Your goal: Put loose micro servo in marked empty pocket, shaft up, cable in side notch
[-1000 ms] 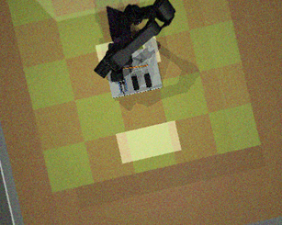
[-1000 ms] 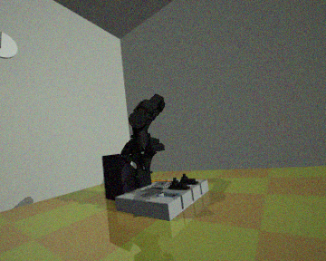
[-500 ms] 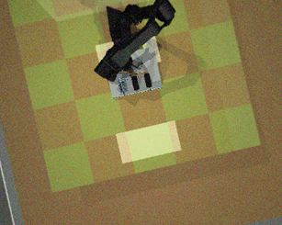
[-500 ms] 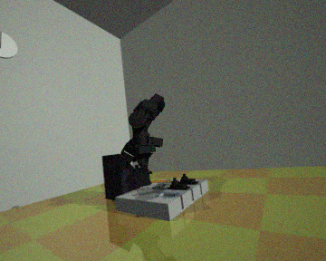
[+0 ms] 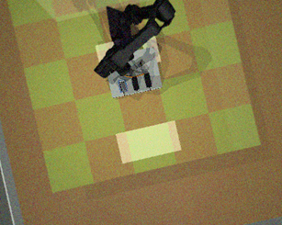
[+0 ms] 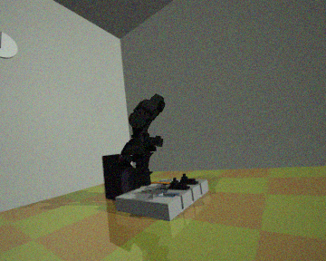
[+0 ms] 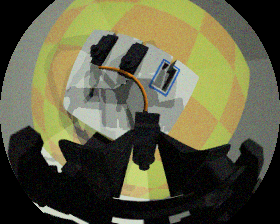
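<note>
The black micro servo (image 7: 145,131) is between the fingers of my gripper (image 7: 145,133), which is shut on it; its rounded shaft end faces the wrist camera. Its orange cable (image 7: 141,85) (image 5: 136,77) (image 6: 161,182) curves away over the deck toward the seated servos. The pale deck (image 7: 186,90) (image 6: 145,207) has the empty pocket (image 7: 165,77) (image 5: 122,86), outlined in blue. In the wrist view, the pocket is ahead and right of the held servo, and its long side is turned from the servo's. The arm hides the fingertips in the top view. The servo's exact height is unclear.
Two black servos sit in the deck beside the pocket, the middle one (image 7: 134,58) (image 5: 136,83) and the outer one (image 7: 104,48) (image 5: 148,80). They stand above the deck surface. The dark upright box (image 6: 114,178) is behind the deck, near the arm. Shadows cross the deck.
</note>
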Action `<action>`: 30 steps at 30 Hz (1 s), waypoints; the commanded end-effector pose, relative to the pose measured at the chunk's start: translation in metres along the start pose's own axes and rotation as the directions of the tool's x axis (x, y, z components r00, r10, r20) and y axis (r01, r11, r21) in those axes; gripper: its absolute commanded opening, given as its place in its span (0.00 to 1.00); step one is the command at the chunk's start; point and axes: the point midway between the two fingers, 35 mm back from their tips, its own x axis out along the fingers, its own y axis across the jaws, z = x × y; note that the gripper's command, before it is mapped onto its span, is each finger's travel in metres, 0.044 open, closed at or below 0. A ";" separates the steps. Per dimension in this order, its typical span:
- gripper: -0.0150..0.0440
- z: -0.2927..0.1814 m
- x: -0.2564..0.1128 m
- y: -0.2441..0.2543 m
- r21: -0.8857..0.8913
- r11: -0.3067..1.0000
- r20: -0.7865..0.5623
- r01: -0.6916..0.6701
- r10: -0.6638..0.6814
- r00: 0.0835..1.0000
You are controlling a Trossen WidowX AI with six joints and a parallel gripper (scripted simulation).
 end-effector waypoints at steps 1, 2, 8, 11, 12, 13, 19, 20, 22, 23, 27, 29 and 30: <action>0.25 -0.001 -0.001 -0.001 0.142 0.990 -0.004 0.005 -0.004 1.000; 0.25 -0.001 -0.001 -0.001 0.177 0.984 -0.004 0.005 -0.004 1.000; 0.25 -0.001 -0.001 -0.001 0.370 0.929 -0.004 0.006 -0.004 1.000; 0.25 -0.001 -0.001 -0.001 0.392 0.920 -0.004 0.006 -0.004 1.000; 0.25 -0.001 -0.001 -0.001 0.392 0.920 -0.004 0.006 -0.004 1.000; 0.25 -0.001 -0.001 -0.001 0.392 0.920 -0.004 0.006 -0.004 1.000; 0.25 0.009 -0.001 -0.005 0.391 0.920 -0.004 0.006 -0.005 1.000; 0.25 0.012 -0.001 -0.007 0.391 0.920 -0.003 0.006 -0.005 1.000; 0.25 0.020 -0.001 -0.010 0.391 0.920 -0.003 0.006 -0.005 1.000; 0.25 0.024 -0.001 -0.011 0.391 0.920 -0.003 0.006 -0.005 1.000; 0.25 0.039 -0.001 -0.018 0.390 0.921 -0.002 0.006 -0.005 1.000; 0.25 0.046 -0.001 -0.021 0.390 0.921 -0.002 0.006 -0.005 1.000; 0.25 0.050 -0.001 -0.022 0.390 0.921 -0.002 0.006 -0.005 1.000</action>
